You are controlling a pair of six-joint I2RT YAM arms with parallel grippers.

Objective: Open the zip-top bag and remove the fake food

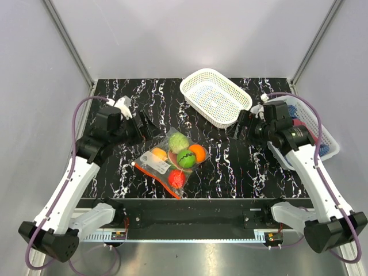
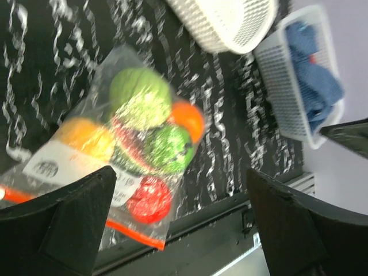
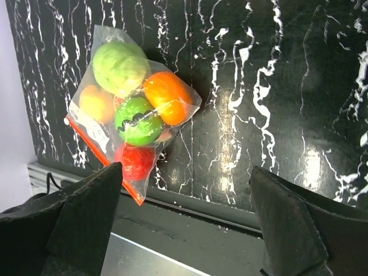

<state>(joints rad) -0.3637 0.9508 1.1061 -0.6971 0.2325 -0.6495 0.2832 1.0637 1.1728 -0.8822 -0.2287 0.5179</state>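
Zip-top bag (image 1: 172, 158) lies untouched; left hand (image 2: 179, 187), right hand (image 3: 185, 178) gape wide, empty.

The zip-top bag (image 1: 170, 163) is clear, crinkled plastic lying flat, with an orange-red zip strip (image 3: 95, 150) along one edge and a white label just inside it. All the fake food sits inside, bunched together: a pale green cabbage ball (image 3: 119, 66) at the end away from the strip, an orange ball (image 3: 167, 96) and a dark green round fruit (image 3: 138, 119) touching in the middle, a yellower orange ball (image 3: 95, 103) beside them, and a red tomato (image 3: 135, 161) nearest the strip. The bag lies ahead of the left gripper's fingers (image 2: 63, 224), toward one finger, apart from them. It also lies well ahead of the right gripper's fingers (image 3: 69, 224).
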